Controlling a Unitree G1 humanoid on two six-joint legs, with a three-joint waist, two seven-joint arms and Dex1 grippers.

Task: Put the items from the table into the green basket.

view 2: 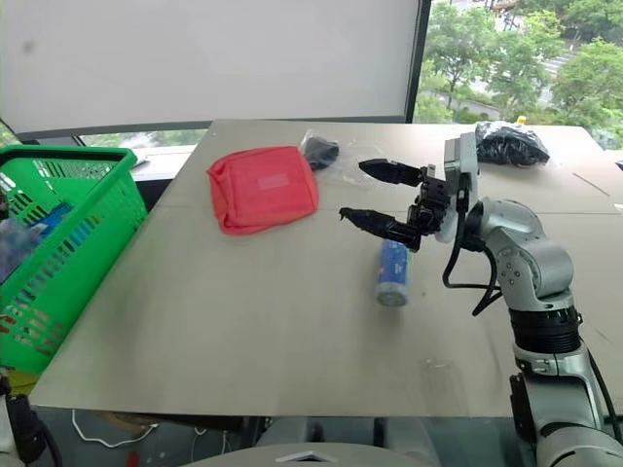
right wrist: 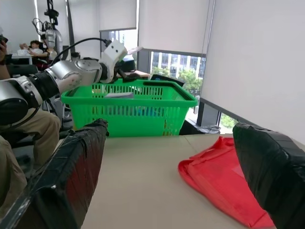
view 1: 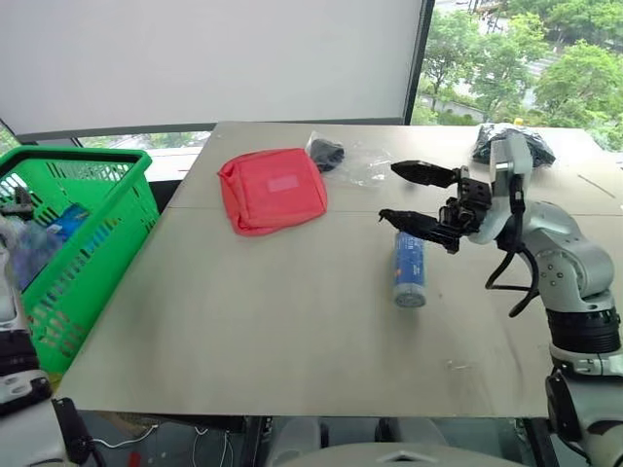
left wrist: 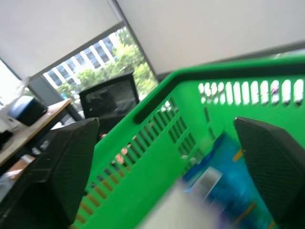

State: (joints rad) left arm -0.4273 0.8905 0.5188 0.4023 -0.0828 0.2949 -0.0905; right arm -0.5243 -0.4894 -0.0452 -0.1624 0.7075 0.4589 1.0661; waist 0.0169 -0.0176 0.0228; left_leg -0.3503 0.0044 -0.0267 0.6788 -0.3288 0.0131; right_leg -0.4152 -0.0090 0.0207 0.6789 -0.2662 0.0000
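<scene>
Basket [view 1: 107, 209] sits off the table's left edge. Left gripper [left wrist: 167, 167] hangs over it, fingers [left wrist: 66, 167] wide apart and empty; blue packaging shows inside the basket below, so a drop looks just done. Right gripper [view 1: 421, 197] hovers above mid-table, pointing left, jaws spread, holding nothing. Blue roll [view 1: 410, 269] lies just under and near of it. Red pouch [view 1: 273, 190] is to its left, toward the far side. Clear bag [view 1: 341, 156] lies just right of the pouch. Black bag [view 1: 513, 143] sits at the far right of the table [view 1: 292, 321]. Four items left. Step in hand: right arm lining up a pick. Next likely needs a drop onto the roll, jaws across its width.
</scene>
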